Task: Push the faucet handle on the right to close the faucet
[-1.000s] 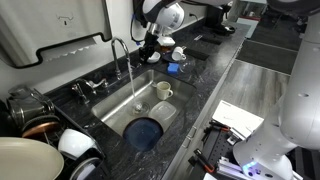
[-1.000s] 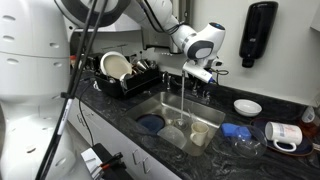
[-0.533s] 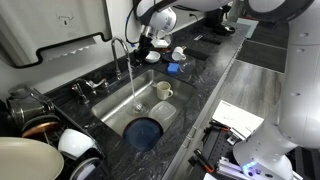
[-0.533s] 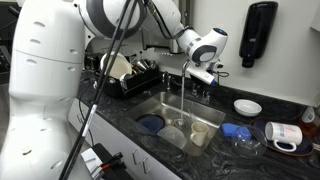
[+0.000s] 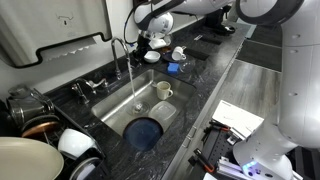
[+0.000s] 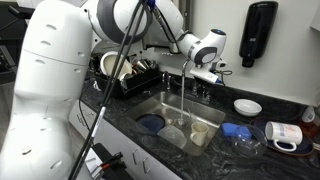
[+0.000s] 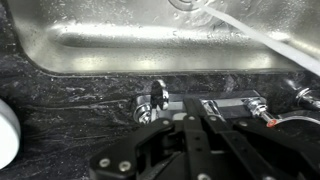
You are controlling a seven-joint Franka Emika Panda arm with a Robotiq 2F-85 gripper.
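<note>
The faucet (image 5: 119, 48) is a thin chrome gooseneck behind the sink (image 5: 186, 98), and water (image 5: 136, 88) runs from it into the basin. In the wrist view a stubby chrome faucet handle (image 7: 154, 95) stands on the dark counter just behind the sink rim (image 7: 150, 62). My gripper (image 7: 196, 114) is shut and empty, its fingertips just right of that handle and down near the chrome base plate. In both exterior views the gripper (image 5: 148, 44) (image 6: 203, 72) hangs close beside the spout.
Another chrome fitting (image 7: 263, 106) sits right of the fingers. A cup (image 5: 163, 91) and a blue plate (image 5: 145, 131) lie in the sink. A dish rack (image 6: 130, 75), a white bowl (image 6: 247, 107), a mug (image 6: 285, 135) and a wall soap dispenser (image 6: 258, 33) surround it.
The arm has shifted a little, keeping the gripper close to the spout and the fittings behind the sink. Water keeps running throughout.
</note>
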